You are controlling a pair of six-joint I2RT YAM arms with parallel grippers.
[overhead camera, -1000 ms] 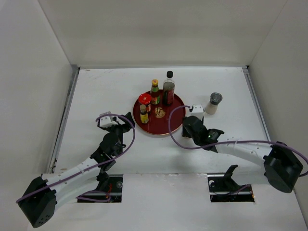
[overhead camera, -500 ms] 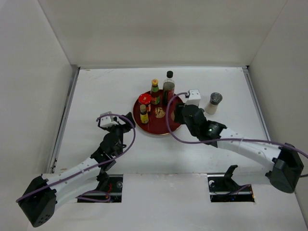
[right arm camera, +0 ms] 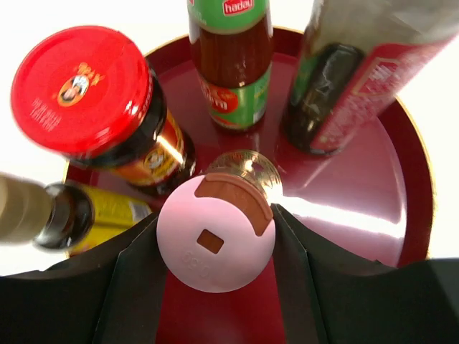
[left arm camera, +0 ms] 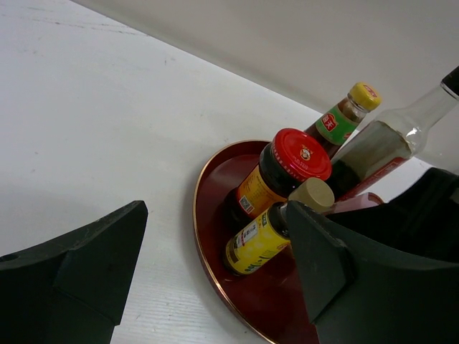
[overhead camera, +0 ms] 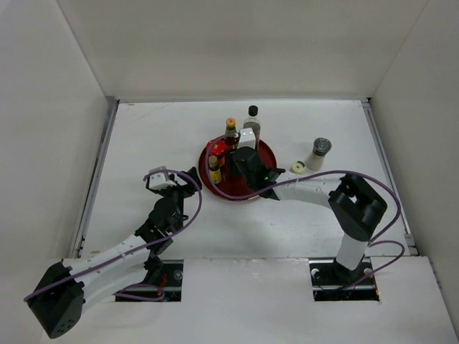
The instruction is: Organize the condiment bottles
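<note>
Right arm (overhead camera: 308, 188) swung over, hiding tray (overhead camera: 267, 149) centre, jaws gripping pink-topped shaker (right arm camera: 215, 240); left jaws open.

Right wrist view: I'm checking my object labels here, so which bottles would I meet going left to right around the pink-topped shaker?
yellow-labelled bottle → red-lidded jar → green-labelled bottle → tall dark-sauce bottle

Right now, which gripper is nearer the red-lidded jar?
Right. The right gripper is over the tray, gripping the pink-topped shaker beside the red-lidded jar; left gripper sits open off the tray's left rim.
</note>
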